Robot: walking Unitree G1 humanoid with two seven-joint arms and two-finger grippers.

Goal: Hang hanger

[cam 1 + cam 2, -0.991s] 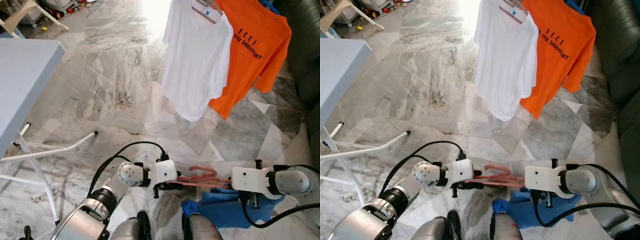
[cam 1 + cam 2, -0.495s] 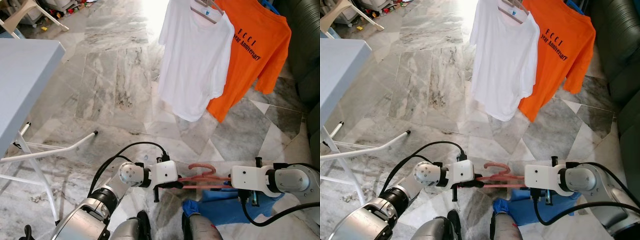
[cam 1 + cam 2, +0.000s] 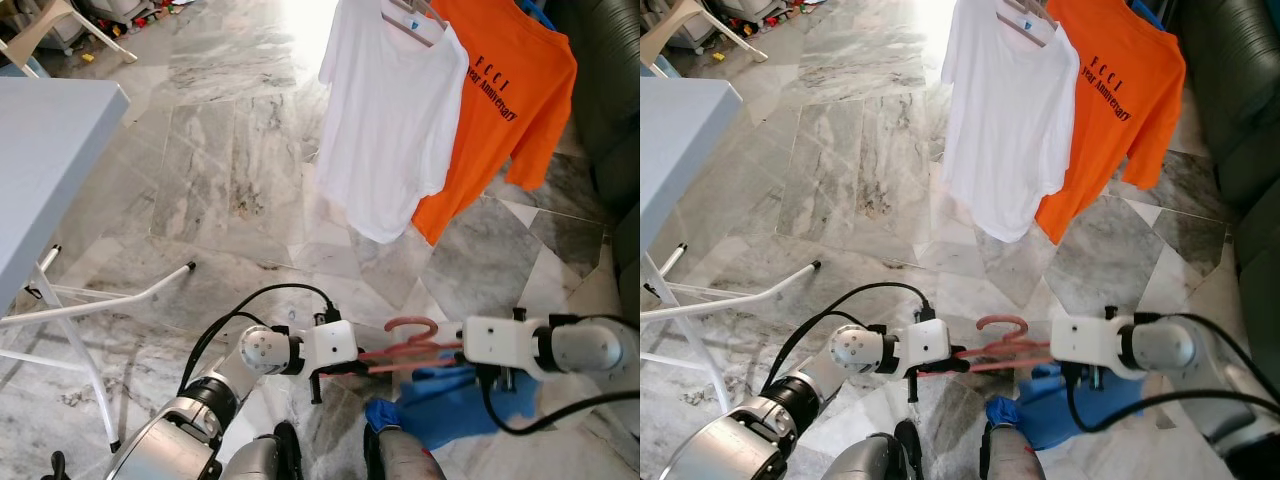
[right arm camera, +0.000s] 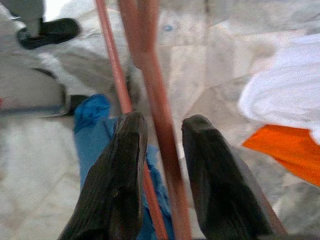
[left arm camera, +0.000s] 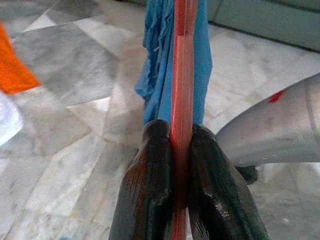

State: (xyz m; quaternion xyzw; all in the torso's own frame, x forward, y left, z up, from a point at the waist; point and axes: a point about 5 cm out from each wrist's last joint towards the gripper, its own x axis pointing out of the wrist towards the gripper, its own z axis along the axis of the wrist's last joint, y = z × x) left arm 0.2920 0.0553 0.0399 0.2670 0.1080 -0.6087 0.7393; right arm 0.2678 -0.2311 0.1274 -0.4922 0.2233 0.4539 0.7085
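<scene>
Hanger [image 3: 410, 345], pink, held level and low between the two arms, near the robot's body, its hook curling upward at the middle. Blue cloth [image 3: 440, 410] droops from it toward the marble floor [image 3: 230, 170].

Left gripper [image 5: 182, 150] grips the hanger's left end; its two black fingers [image 5: 150, 190] are pressed tight on the pink bar, one on each side. Right gripper [image 4: 160, 150] is at the hanger's right end; its fingers [image 4: 120, 175] are spread a little, the pink bar running between them with gaps on both sides, so it looks loose rather than pinched.

Farther off, toward the right, a white shirt [image 3: 385, 110] and an orange shirt [image 3: 510, 95] with dark lettering hang side by side, the white one overlapping the orange.

Grey worktop [image 3: 45, 150] on white folding legs stands at the left. Dark sofa [image 3: 610, 90] at the far right edge.
</scene>
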